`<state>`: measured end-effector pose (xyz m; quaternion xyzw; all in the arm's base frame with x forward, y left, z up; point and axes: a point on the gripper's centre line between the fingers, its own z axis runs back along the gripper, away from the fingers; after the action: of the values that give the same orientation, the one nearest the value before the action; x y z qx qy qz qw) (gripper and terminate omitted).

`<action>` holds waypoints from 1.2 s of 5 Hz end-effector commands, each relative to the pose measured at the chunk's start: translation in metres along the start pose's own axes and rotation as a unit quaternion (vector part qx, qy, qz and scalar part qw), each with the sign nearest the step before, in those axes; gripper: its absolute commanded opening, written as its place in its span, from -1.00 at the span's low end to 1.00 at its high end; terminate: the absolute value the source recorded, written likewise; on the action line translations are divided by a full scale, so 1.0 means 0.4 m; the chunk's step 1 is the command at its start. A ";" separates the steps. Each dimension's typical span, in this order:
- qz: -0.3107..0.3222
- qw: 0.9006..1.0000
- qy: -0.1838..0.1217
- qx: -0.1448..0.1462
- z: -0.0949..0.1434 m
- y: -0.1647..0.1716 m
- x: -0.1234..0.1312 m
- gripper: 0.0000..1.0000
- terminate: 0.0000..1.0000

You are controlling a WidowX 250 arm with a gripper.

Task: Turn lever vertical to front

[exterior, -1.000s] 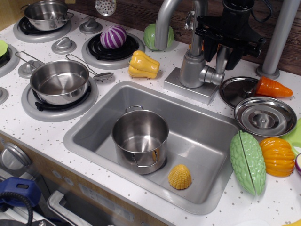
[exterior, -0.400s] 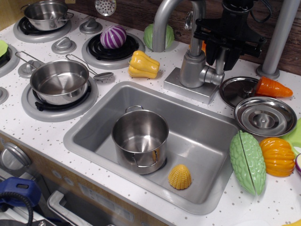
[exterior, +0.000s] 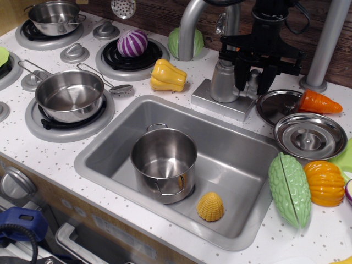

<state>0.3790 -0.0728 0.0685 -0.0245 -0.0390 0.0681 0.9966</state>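
The silver tap body (exterior: 224, 81) stands on its base behind the sink, with the curved grey spout (exterior: 188, 27) rising to its left. The short silver lever (exterior: 253, 81) juts from the tap's right side and is partly hidden by the gripper. My black gripper (exterior: 253, 82) has come over it, one finger (exterior: 241, 78) to the left of the lever and one finger (exterior: 268, 77) to the right. The jaws stand apart, with gaps showing on both sides of the lever.
The grey sink (exterior: 242, 165) holds a steel pot (exterior: 163, 159) and a yellow corn piece (exterior: 210, 207). A yellow pepper (exterior: 168, 75) lies left of the tap. Two lids (exterior: 309, 136), an orange carrot (exterior: 320, 102) and a thick grey pole (exterior: 330, 41) are on the right.
My gripper has moved slightly towards the sink, to straddle the lever. The lever's upright bar, visible before, still shows between the fingers.
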 end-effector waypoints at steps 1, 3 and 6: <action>-0.009 0.999 0.023 -0.046 0.014 -0.025 -0.015 -1.00 -1.00; -0.007 0.999 0.005 -0.038 -0.050 -0.055 -0.050 -1.00 -1.00; -0.005 1.000 -0.015 -0.026 -0.064 -0.063 -0.054 -1.00 -1.00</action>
<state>0.3599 -0.0776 0.0324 -0.0243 -0.0289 0.0905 0.9952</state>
